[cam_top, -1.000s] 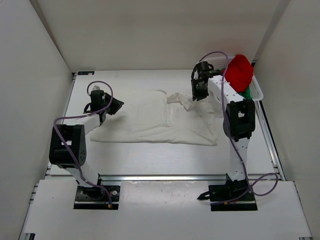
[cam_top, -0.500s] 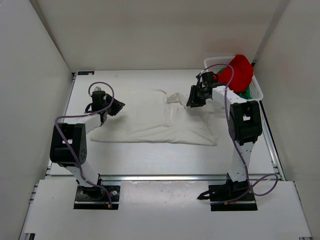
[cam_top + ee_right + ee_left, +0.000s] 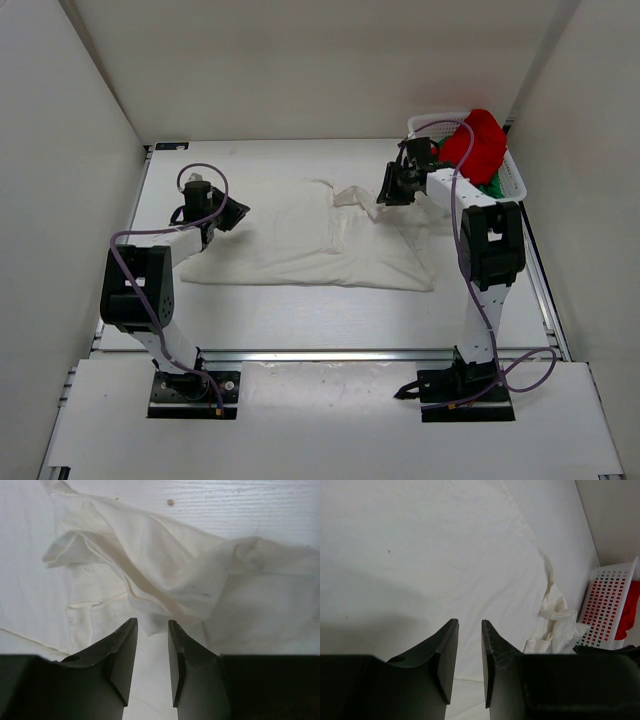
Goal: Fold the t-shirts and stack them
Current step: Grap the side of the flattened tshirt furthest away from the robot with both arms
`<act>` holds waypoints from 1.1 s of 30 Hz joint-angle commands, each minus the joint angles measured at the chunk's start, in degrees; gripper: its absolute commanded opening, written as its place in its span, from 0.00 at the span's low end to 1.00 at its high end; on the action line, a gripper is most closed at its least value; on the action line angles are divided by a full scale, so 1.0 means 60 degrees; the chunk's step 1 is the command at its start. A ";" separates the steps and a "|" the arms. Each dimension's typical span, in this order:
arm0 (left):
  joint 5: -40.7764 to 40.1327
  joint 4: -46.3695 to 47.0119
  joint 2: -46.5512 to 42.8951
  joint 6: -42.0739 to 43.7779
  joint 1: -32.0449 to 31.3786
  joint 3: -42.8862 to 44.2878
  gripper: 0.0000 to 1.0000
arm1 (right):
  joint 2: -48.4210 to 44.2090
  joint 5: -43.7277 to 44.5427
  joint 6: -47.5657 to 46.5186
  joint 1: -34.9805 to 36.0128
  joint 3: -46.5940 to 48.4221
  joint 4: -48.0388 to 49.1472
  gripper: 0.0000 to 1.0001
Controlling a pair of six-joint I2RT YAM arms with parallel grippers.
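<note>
1. Top external: the white shirt (image 3: 320, 240) lies spread on the worktop (image 3: 300, 320), its far-right sleeve (image 3: 355, 195) rumpled. The red shirt (image 3: 478, 145) and green shirt (image 3: 492, 186) sit in the basket (image 3: 515, 180).
2. Left wrist: the left gripper (image 3: 469, 625), jaws slightly apart and empty, hangs over smooth cloth. Closing here may pinch one layer or nothing.
3. Right wrist: the right gripper (image 3: 151, 624), jaws apart and empty, hovers by the bunched sleeve. A grab could catch stray folds and skew the fold.

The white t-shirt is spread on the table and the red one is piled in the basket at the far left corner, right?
Not quite: the top external view shows the basket with the red t-shirt at the far right corner. The white t-shirt is on the table.
</note>
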 commanded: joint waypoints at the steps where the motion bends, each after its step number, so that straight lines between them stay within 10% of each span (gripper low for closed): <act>1: -0.0154 0.0001 0.0093 0.0101 -0.0023 0.0427 0.36 | 0.0225 0.0646 0.0023 0.0055 0.0520 -0.0214 0.30; 16: -0.0140 0.0002 0.0167 0.0087 -0.0008 0.0457 0.37 | 0.0505 -0.0480 0.0402 -0.0120 0.0128 0.0809 0.29; 26: -0.0695 -0.0408 0.0561 0.0350 0.0328 0.1290 0.37 | 0.0314 -0.0320 0.0214 -0.0004 0.0578 0.0694 0.00; 33: -0.1150 -0.1022 0.1074 0.0686 0.0987 0.2330 0.37 | 0.0285 -0.0276 0.0082 -0.0136 0.1136 0.0328 0.00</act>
